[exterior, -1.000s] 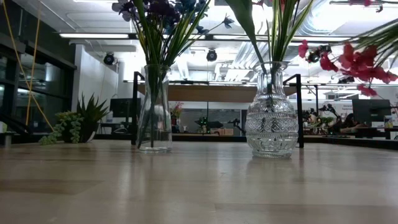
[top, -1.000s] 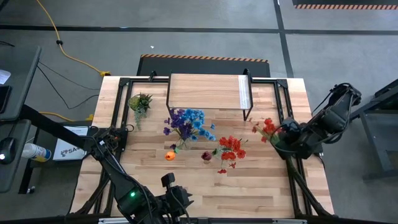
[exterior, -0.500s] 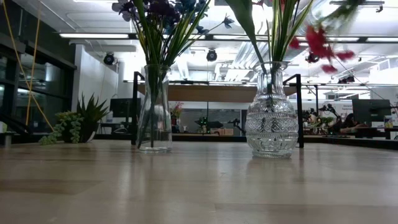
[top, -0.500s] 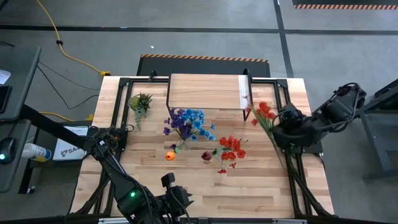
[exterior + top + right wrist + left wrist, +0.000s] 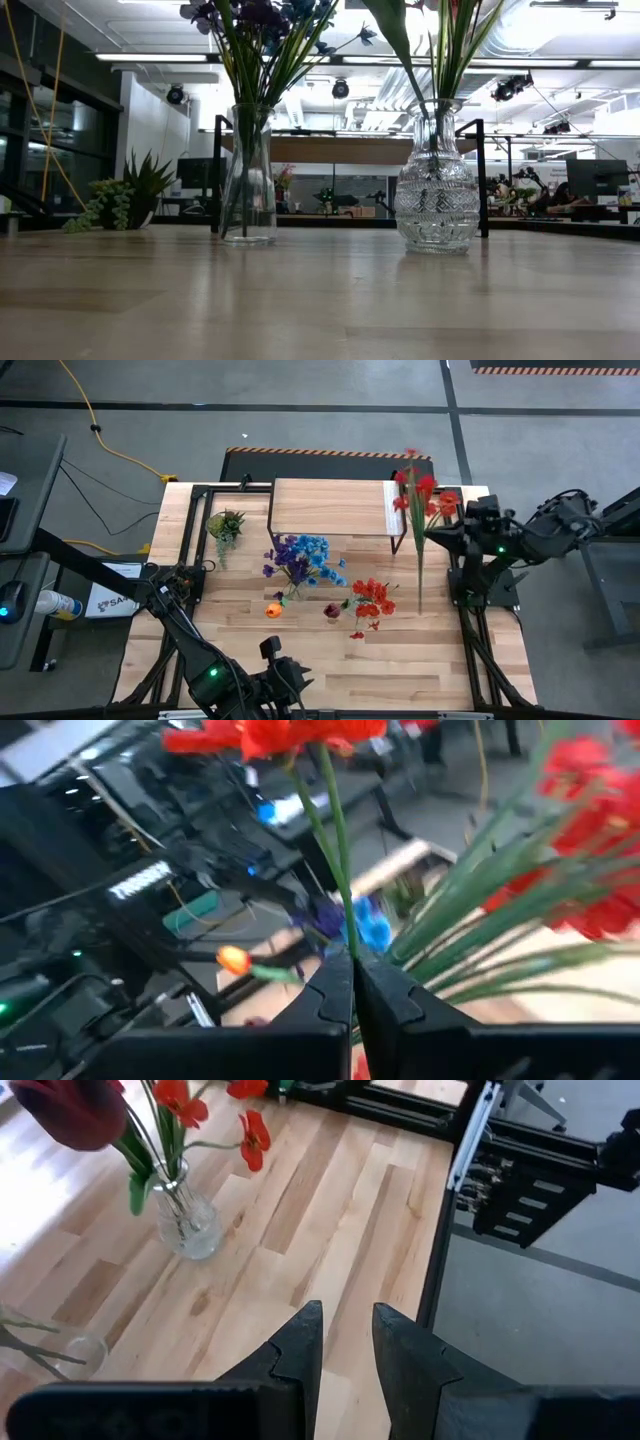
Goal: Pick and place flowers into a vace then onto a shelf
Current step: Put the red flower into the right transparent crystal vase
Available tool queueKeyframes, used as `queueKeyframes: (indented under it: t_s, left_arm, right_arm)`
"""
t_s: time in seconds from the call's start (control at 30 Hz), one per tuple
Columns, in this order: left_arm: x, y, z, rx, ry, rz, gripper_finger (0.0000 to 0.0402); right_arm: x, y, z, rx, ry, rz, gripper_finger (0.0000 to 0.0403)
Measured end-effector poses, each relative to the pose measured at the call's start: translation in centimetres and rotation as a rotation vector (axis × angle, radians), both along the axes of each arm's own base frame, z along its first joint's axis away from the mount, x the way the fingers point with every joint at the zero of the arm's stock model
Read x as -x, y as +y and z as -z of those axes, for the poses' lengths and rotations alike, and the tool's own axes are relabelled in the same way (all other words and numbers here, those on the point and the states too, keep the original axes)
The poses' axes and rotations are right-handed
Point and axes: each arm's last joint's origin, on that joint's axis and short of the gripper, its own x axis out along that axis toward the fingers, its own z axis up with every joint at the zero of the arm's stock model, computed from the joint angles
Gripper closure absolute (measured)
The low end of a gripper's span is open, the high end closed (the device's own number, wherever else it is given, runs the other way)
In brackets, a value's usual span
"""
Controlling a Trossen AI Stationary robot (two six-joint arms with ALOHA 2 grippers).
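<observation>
Flowers (image 5: 418,492) are gripped by the stem in the clenched right gripper (image 5: 432,536), lifted clear for vase (image 5: 372,612) insertion.

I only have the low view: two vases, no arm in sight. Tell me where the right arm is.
Observer: The right end effector is up near the right edge of the table, just off the right end of the shelf.
Operator: Say what it has.
Observer: It is shut on the green stems of a bunch of red flowers; from above, the blooms show by the shelf's right end.
Operator: Report the left arm.
Observer: The left end effector sits over the table's near edge, fingers slightly apart with nothing between them.
</observation>
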Motion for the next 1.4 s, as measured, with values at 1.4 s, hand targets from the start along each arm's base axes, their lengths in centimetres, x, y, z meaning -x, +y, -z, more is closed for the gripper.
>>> queueKeyframes:
  t_s: [1.4]
  left_arm:
    - [-2.1,4.8,-9.3,0.072,-0.544,-0.198,0.0277]
  right_arm:
    - [-10.4,10.0,-0.1,0.708,-0.166,-0.200,0.0403]
